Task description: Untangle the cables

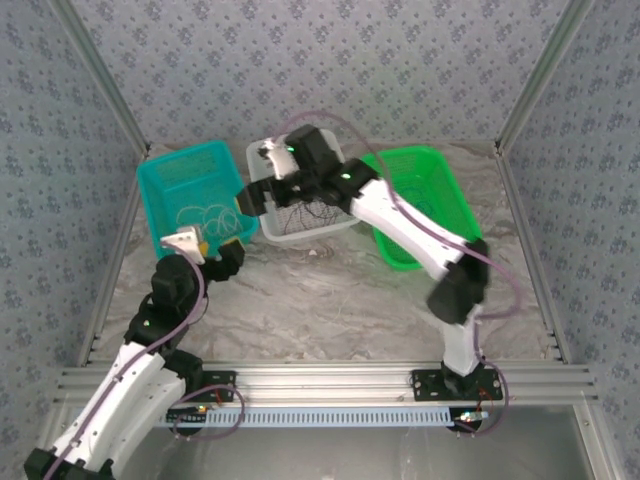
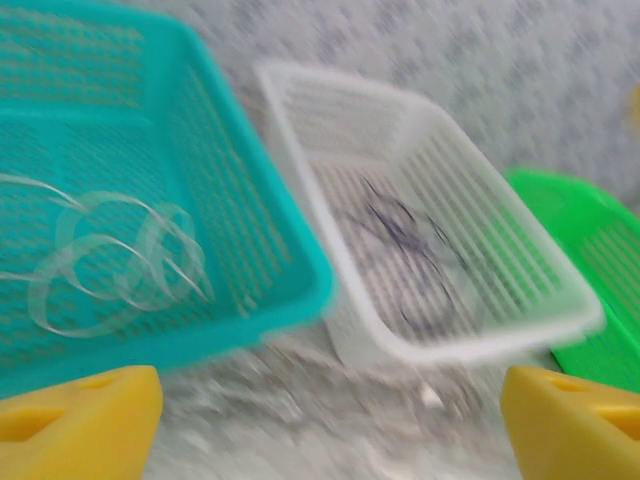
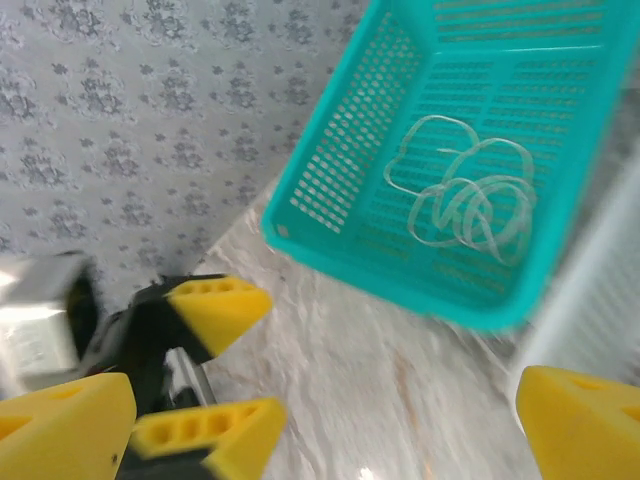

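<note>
Pale cable [image 2: 110, 265] lies coiled in the teal basket [image 2: 310, 275]; dark cable [image 2: 410, 265] lies in the white basket [image 2: 470, 345]; left fingers [image 2: 80, 420] and right fingers [image 3: 580, 425] spread apart, empty; separation looks nearly finished; any next grasp should pinch one dark strand cleanly.

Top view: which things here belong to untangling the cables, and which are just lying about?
Job: pale cable in the teal basket; dark cable in the white basket; dark cable in the green basket.
Lying about: nothing.
</note>
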Robot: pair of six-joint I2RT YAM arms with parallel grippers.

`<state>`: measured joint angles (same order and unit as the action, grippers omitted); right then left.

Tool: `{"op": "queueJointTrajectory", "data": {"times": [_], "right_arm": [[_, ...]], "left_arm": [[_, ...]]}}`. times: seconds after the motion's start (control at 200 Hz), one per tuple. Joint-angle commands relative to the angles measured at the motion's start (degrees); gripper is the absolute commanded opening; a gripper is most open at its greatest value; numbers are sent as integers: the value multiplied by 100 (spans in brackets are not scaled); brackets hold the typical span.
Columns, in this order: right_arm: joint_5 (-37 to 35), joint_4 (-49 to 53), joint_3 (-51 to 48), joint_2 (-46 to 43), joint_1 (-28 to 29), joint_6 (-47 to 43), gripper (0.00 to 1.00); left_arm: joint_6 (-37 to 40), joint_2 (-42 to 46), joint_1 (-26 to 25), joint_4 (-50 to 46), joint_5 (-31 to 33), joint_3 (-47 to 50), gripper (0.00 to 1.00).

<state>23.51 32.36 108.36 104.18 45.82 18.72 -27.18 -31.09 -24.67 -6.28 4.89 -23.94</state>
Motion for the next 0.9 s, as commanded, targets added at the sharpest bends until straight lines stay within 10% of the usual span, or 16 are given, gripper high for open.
{"op": "queueJointTrajectory", "data": {"times": [0.0, 0.335, 0.894], "right_arm": [[-756, -393, -1459, -1261, -285, -318, 99], [-1355, -493, -4522, -3574, -976, 255, 84], [-1375, -131, -5960, -5398, -1736, 633, 82]], "left_arm": [[308, -52, -852, 216, -482, 308, 87], [929, -2208, -3238, 970, 198, 211, 85], [2067, -5581, -3510, 2018, -12, -1065, 79]]}}
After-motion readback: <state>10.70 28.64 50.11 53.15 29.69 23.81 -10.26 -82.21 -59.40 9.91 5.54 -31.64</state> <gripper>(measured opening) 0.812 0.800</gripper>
